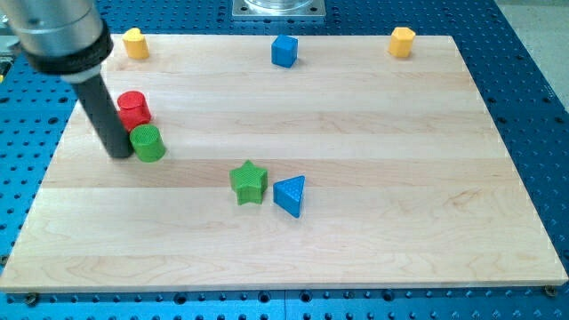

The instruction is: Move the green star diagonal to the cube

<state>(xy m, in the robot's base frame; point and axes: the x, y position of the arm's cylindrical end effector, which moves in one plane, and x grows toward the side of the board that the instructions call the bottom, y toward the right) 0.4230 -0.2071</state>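
Your hand is a bare rod, gripping nothing; my tip (119,154) touches the green cylinder (147,142). Ridged green star (248,181) lies flat, just left of the blue triangular block (291,195), well below the blue cube (284,51).

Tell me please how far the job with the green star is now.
Nothing looks done: the green star sits mid-board beside the blue triangle, far below the blue cube at the view's top. In hand: my tip is at the view's left, against the green cylinder, near the red cylinder. Left: reaching the star and pushing it diagonal to the cube.
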